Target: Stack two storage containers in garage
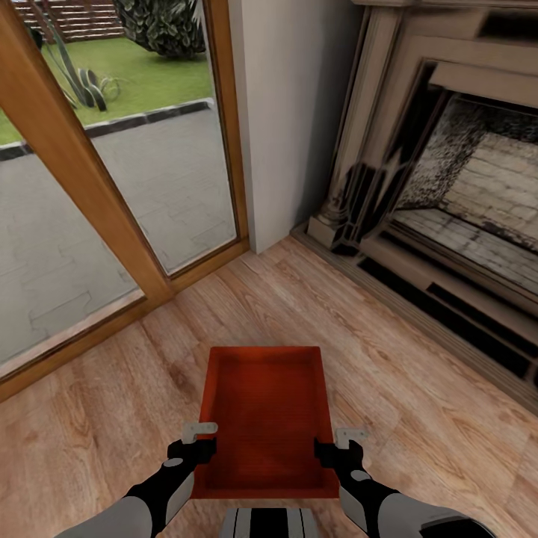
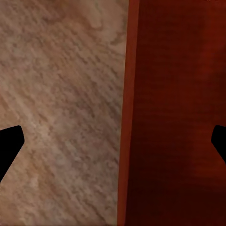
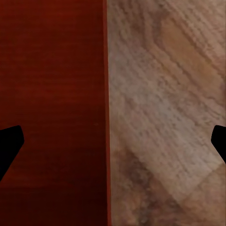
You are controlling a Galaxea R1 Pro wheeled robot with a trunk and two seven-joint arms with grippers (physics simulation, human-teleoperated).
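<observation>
At the far left a glass door in a wooden frame looks out on paving and grass. Next comes the left gripper, set at the left long wall of a red-orange container that sits on the light wood-plank floor of the living room. In the left wrist view the jaws stand wide apart, one dark tip on the floor side and the other over the container's inside, so the wall runs between them, nearer neither tip; they are open and not yet clamped. The container lies straight ahead of the robot, between the two arms, open side up and empty. On its right wall sits the right gripper, and the right wrist view tells the same story: jaws spread wide, the wall passing between the tips, nothing pinched. Farther right stands the fireplace with its pale surround.

The step in hand looks like the first pickup, both arms lined up for a two-sided grasp. The next move probably calls for closing both pairs of jaws on the walls together, then lifting evenly so the container stays level before the drive to the garage.
</observation>
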